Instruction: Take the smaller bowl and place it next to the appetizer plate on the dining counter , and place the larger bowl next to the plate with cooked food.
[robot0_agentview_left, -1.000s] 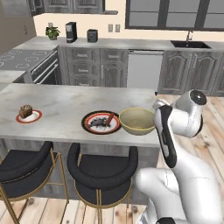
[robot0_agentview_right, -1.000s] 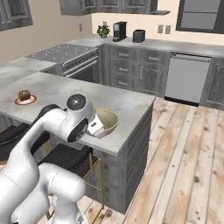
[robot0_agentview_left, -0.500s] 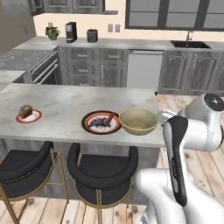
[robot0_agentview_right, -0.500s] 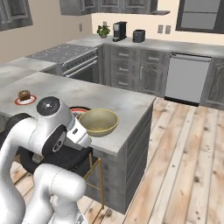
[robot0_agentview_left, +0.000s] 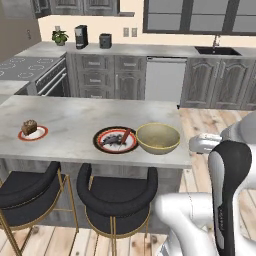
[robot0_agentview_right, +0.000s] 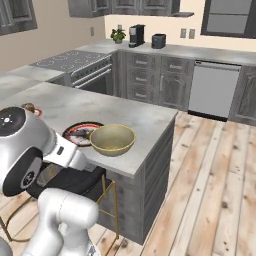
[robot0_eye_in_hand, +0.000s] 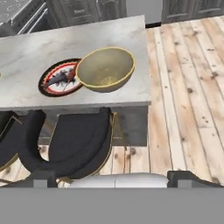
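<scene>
Deep pale-tan glazed bowl (robot0_agentview_left: 158, 138) sits on the grey marble dining counter (robot0_agentview_left: 75, 120), touching the dark-centred red-rimmed plate (robot0_agentview_left: 116, 140). Gripper (robot0_eye_in_hand: 113, 179) fingers spread, empty. Likely next: fetching the smaller bowl.

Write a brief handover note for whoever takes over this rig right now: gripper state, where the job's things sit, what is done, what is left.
Gripper: open, holding nothing, off the counter's end over the stools.
Larger bowl: upright on the dining counter, right beside the plate with cooked food. That part looks done.
Appetizer plate: on the same counter, further along, nothing beside it.
Left: fetch the smaller bowl and set it next to the appetizer plate.
</scene>
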